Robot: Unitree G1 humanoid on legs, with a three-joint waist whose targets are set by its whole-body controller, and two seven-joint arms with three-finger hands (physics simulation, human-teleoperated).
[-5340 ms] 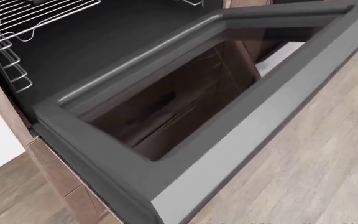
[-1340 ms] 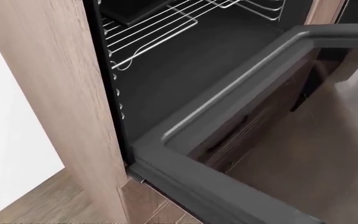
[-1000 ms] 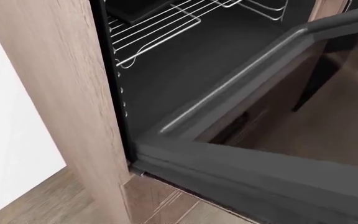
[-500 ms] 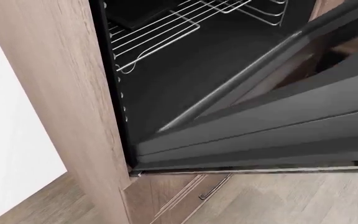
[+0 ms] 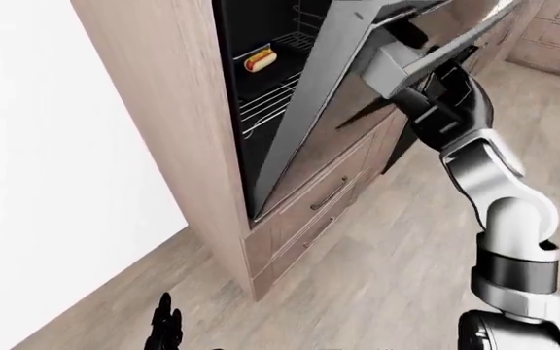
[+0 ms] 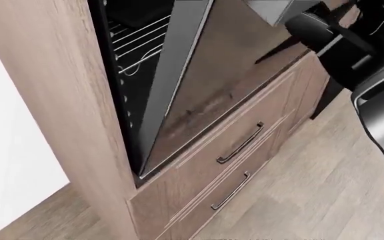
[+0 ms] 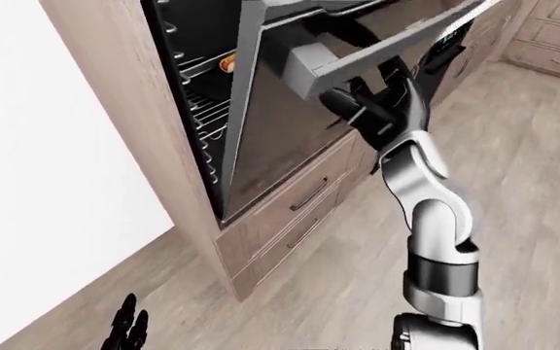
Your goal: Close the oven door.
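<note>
The oven door (image 5: 304,117) stands steeply tilted, nearly upright, with a narrow gap left at its top along the wooden cabinet (image 5: 164,109). My right hand (image 7: 372,98) presses on the door's outer face just under the grey handle bar (image 7: 397,45), fingers spread and not closed round it. Its black wrist shows at the head view's top right (image 6: 332,37). Inside the oven I see wire racks (image 5: 266,109) and a hot dog (image 5: 258,60) on a dark tray. My left hand (image 5: 166,329) hangs low at the bottom left, fingers loose, holding nothing.
Two wooden drawers with dark handles (image 6: 241,143) (image 6: 230,191) sit below the oven. A white wall (image 5: 37,182) flanks the cabinet on the left. Wood floor (image 5: 387,255) spreads to the right, with more cabinets (image 5: 552,36) at the top right.
The door has swung up from lying low and nearly flat to almost upright. My right hand has come into the head view against it. The camera has also shifted.
</note>
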